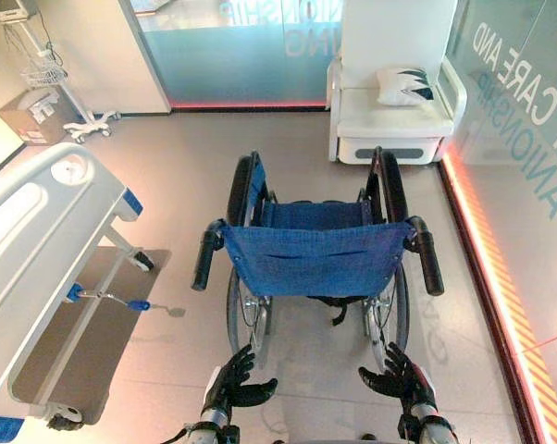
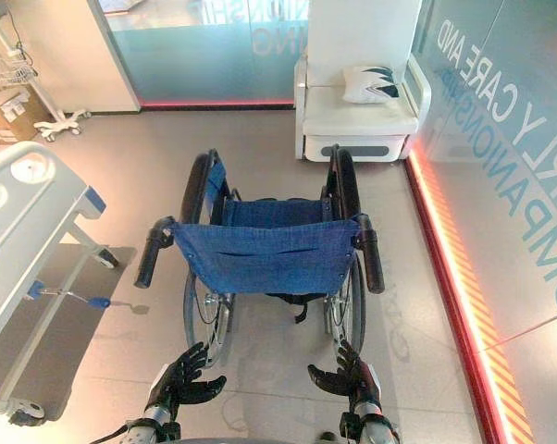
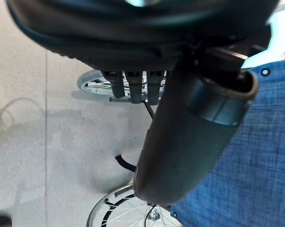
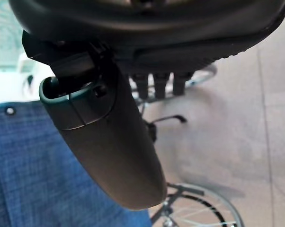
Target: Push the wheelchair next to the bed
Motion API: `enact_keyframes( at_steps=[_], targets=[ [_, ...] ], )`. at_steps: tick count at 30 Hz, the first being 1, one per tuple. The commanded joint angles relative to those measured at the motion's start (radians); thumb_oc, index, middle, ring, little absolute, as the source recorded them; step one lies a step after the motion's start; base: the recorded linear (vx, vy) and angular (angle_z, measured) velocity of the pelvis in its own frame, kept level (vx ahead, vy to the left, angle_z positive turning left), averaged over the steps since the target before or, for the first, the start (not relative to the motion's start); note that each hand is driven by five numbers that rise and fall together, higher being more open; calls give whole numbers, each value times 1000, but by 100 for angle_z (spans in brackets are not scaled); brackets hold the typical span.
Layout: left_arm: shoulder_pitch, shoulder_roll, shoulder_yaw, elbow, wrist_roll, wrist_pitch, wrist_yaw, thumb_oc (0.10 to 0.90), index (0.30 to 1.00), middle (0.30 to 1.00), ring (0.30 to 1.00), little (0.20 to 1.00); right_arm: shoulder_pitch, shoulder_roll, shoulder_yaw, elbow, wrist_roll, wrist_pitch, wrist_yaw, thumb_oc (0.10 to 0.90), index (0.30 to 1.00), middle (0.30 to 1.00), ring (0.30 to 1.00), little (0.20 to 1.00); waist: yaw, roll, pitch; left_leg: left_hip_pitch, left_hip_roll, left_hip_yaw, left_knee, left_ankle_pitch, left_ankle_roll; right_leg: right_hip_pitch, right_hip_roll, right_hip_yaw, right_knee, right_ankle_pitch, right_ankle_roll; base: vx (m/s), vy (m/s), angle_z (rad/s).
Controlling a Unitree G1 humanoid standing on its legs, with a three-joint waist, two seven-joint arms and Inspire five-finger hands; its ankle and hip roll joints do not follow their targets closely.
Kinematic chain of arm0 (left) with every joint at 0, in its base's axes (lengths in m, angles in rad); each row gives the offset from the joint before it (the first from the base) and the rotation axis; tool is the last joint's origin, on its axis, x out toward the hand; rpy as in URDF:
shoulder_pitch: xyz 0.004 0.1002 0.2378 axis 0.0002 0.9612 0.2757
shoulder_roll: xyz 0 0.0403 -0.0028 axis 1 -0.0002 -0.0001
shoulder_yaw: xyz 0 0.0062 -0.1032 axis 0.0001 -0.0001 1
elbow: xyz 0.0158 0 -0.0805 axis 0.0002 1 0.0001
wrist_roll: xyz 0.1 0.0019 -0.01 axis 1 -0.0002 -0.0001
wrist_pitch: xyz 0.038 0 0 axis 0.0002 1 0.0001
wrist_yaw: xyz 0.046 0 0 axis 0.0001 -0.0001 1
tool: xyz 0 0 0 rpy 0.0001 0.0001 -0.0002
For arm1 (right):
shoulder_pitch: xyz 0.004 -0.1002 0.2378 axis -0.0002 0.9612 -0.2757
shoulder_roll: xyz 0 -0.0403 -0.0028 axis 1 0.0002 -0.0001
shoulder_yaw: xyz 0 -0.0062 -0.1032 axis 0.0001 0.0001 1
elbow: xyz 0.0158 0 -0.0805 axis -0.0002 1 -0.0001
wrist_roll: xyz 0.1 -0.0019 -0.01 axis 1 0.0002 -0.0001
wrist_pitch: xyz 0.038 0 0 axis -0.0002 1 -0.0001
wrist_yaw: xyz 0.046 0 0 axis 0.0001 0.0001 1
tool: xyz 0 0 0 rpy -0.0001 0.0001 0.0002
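Observation:
The wheelchair (image 1: 315,259), with a blue cloth back and black wheels, stands mid-floor facing away from me. Its black push handles stick out toward me, one on the left (image 1: 204,261) and one on the right (image 1: 428,261). The white hospital bed (image 1: 38,240) runs along the left side, about a chair's width from the wheelchair. My left hand (image 1: 234,377) and right hand (image 1: 396,375) hover low behind the wheels, both open, palms turned inward, touching nothing. Past the left thumb (image 3: 190,142) shows the blue back (image 3: 256,165); the right thumb (image 4: 109,146) also has the blue back (image 4: 33,165) beyond it.
A white armchair (image 1: 389,111) with a pillow (image 1: 403,85) stands straight ahead by the far wall. A glass wall with a glowing red floor strip (image 1: 487,268) bounds the right. A blue-tipped crank (image 1: 135,303) juts from the bed. A box (image 1: 38,116) and a wheeled stand (image 1: 84,120) sit far left.

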Motion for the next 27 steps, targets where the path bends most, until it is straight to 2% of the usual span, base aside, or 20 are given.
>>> enact_keyframes(
  at_steps=[1,3,14,20,23,27],
  targets=[
    [-57,-16,16,-73,-7,-117,-10,800,900,900,900,900,-63,-19,44,-48,-16,-89,41,800,900,900,900,900,6,-25,1,-29,-73,-14,10,-3,25,-30,36,-9,89,-24,-54,0,0,0],
    [-59,-9,18,-84,-28,-98,-39,800,900,900,900,900,-64,-26,45,-54,31,-99,93,800,900,900,900,900,8,-28,2,-28,-72,-12,9,-2,24,-30,35,-12,89,-23,-52,0,0,0],
    [-62,6,21,-63,20,-47,4,800,900,900,900,900,-75,-40,33,-47,-40,-42,-6,800,900,900,900,900,11,-34,1,-21,-69,-7,8,-6,25,-24,37,-12,89,-24,-50,9,-4,0],
    [-68,1,16,-54,2,-5,5,800,900,900,900,900,-88,-36,37,-44,-34,24,-32,800,900,900,900,900,14,-37,0,-15,-70,-6,4,-7,26,-18,39,-11,84,-23,-50,0,0,0],
    [-76,-8,31,-41,-70,26,27,800,900,900,900,900,-96,-31,26,-36,42,66,-12,800,900,900,900,900,16,-39,-3,-13,-70,-6,4,-4,26,-14,40,-10,80,-19,-50,0,0,0],
    [-89,7,112,-70,-160,47,71,800,900,900,900,900,-112,-57,-33,-90,92,80,-72,800,900,900,900,900,18,-49,-6,-9,-67,-4,2,-4,25,-11,39,-9,76,-14,-48,13,-24,0]
  ],
)
